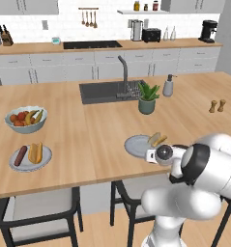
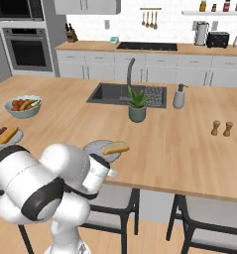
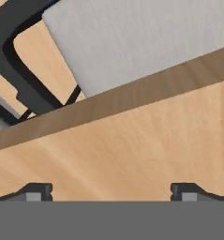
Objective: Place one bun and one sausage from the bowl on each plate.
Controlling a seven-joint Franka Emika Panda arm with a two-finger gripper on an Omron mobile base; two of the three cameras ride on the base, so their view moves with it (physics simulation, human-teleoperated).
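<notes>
A bun [image 2: 115, 148] lies on the near plate [image 2: 92, 147].

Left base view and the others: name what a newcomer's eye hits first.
The robot's bulky white arm fills the foreground, its open gripper hanging over the counter's near edge above a grey stool seat. Just beyond it a plate holds one bun. Far left, another plate carries a bun and a sausage.

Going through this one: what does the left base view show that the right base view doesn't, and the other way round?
Left base view: a black coffee maker on the back counter. Right base view: a wall oven at the far left. Both: the near plate holding a bun, the fruit bowl, sink and plant.
</notes>
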